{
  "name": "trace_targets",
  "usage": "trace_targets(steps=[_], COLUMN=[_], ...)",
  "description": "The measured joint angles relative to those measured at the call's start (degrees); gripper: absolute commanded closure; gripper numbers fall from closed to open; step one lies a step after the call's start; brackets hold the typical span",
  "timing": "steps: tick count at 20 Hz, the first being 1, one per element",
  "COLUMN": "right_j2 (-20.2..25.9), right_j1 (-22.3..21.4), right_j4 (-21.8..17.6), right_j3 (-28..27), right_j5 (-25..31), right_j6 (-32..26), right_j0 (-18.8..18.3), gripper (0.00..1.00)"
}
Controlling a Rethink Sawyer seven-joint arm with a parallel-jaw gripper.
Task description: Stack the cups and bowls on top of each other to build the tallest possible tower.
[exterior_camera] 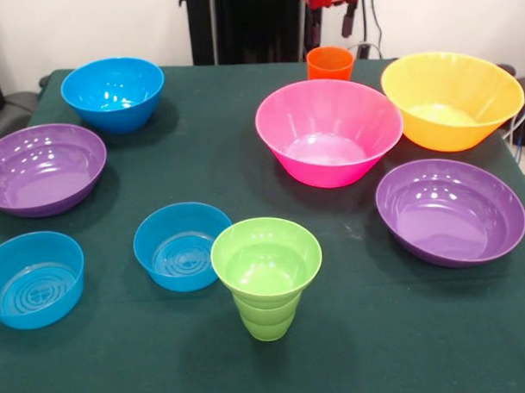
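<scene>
At the front centre a small lime green bowl (pixel 266 255) sits upright on the ridged lime green cup (pixel 267 317). The orange cup (pixel 330 63) stands alone at the back, just behind the large pink bowl (pixel 329 129). To the right are the yellow-orange bowl (pixel 451 99) and a purple bowl (pixel 450 210). A second purple bowl (pixel 44 168) lies at the left. Three blue bowls stand apart: back left (pixel 112 91), front left (pixel 34 278) and centre (pixel 181 246). My gripper (pixel 349 19) shows only as a dark tip under the red arm end at the top edge, above the orange cup.
All pieces rest on a dark green cloth-covered table (pixel 380 348). Its left and right edges run close to the two purple bowls. Cables hang beyond the right edge (pixel 523 118).
</scene>
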Motion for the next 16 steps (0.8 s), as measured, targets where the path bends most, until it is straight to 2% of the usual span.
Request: trace_targets(steps=[8, 16], right_j2=[-3.0, -7.0], right_j1=[4.5, 8.7], right_j4=[-5.8, -9.9], right_j3=[0.1, 0.1], right_j5=[-9.0, -13.2], right_j6=[0.0, 0.0], right_j0=[0.6, 0.7], gripper=[0.0, 0.0])
